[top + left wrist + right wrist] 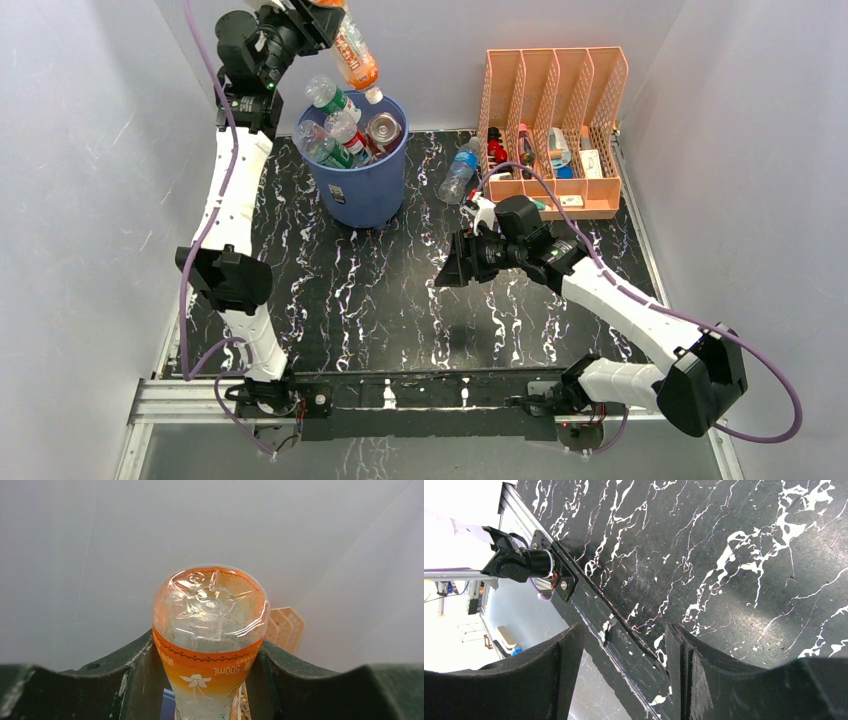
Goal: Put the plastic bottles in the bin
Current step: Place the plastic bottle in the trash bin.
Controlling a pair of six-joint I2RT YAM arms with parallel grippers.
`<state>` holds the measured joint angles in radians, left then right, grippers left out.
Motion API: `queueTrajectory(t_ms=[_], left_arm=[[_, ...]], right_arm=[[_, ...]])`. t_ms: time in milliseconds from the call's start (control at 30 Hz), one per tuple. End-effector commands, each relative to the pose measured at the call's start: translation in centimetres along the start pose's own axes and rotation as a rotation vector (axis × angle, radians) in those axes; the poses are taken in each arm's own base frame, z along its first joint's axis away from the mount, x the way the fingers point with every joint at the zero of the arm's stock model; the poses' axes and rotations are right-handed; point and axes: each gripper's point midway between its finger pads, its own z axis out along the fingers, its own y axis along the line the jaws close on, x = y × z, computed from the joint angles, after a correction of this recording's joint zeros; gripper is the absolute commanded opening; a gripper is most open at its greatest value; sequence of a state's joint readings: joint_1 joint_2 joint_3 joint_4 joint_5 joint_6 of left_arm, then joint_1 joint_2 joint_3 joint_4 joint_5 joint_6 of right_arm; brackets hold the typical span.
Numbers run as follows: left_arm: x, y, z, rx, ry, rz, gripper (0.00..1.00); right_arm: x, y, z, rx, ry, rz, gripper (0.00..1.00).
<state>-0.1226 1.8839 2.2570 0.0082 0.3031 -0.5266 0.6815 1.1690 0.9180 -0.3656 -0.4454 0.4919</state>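
Observation:
An orange plastic bottle [355, 55] hangs cap-down over the back rim of the blue bin [365, 195], with my left gripper [325, 15] shut on its upper body. In the left wrist view the bottle's clear base [210, 605] faces the camera, and both fingers [142, 675] press its orange label. Several plastic bottles [335, 125] stick out of the bin. A clear bottle with a blue label [460, 172] lies on the table right of the bin. My right gripper [450, 265] hovers open and empty above the middle of the table [734, 555].
A peach file organizer [555, 120] with small bottles and tubes stands at the back right, just behind the right arm. White walls close in on the back, left and right. The arms' mounting rail [430, 395] runs along the near edge.

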Motion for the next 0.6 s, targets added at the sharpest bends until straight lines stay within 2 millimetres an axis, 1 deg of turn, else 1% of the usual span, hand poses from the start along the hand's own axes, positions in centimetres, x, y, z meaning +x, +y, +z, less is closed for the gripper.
queueTrajectory(t_ms=[0, 133, 400, 500, 567], left_arm=[[-0.8, 0.2, 0.6, -0.003, -0.083, 0.189, 0.48], [0.9, 1.1, 1.6, -0.009, -0.074, 0.251, 0.49], [5.6, 3.5, 3.4, 0.001, -0.017, 0.300, 0.49], [7.4, 3.7, 3.4, 0.018, 0.002, 0.292, 0.49], [8.9, 3.9, 3.1, 0.022, 0.008, 0.292, 0.51]], right_arm=[[-0.4, -0.5, 0.4, 0.012, -0.013, -0.018, 0.70], [0.0, -1.1, 0.8, 0.024, 0.004, -0.018, 0.70], [0.3, -2.0, 1.8, 0.037, 0.030, -0.016, 0.71], [0.3, -2.3, 2.1, 0.045, 0.034, -0.019, 0.71], [0.2, -2.3, 2.2, 0.048, 0.038, -0.025, 0.71]])
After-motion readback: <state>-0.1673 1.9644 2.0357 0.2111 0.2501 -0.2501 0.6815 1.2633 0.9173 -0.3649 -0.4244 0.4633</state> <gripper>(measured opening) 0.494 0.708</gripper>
